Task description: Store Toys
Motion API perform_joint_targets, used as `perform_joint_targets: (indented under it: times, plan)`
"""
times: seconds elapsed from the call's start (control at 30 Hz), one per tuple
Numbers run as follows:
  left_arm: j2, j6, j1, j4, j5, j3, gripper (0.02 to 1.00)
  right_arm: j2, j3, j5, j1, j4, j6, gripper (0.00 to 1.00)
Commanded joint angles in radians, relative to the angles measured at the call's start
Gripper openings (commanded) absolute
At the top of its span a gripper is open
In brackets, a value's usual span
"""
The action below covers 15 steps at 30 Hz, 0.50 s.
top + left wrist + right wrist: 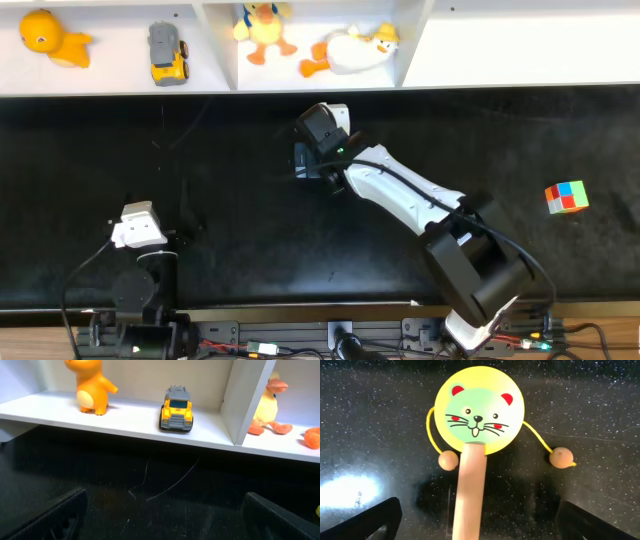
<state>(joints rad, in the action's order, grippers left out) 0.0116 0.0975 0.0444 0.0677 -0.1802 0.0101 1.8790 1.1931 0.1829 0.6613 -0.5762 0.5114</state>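
A drum rattle (479,410) with a green cat face on a yellow disc, a wooden handle (470,495) and two beads on strings lies flat on the black table. My right gripper (480,522) hangs open directly above its handle, one finger on each side, not touching it. In the top view the right gripper (316,158) is at the table's middle, close to the white shelf (320,82). My left gripper (136,226) stays open near its base at the front left, holding nothing, and faces the shelf.
The shelf compartments hold an orange dinosaur figure, a yellow truck (167,55), a yellow plush duck (265,28) and a white plush duck (355,50). A colour cube (566,197) sits on the table at the far right.
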Motion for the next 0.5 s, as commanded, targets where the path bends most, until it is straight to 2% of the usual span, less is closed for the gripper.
perform_joint_targets:
  times: [0.03, 0.33, 0.5]
  plan:
    - [-0.010, -0.021, -0.004, 0.002, -0.005, -0.002, 0.998, 0.026, 0.029, -0.020, -0.005, 0.000, -0.011, 1.000]
    - [-0.010, -0.021, -0.004, 0.002, -0.005, -0.002, 0.998, 0.052, 0.029, -0.060, -0.006, 0.000, -0.011, 0.991]
    - [-0.010, -0.021, -0.004, 0.002, -0.005, -0.002, 0.998, 0.056, 0.029, -0.061, -0.006, 0.000, -0.011, 0.886]
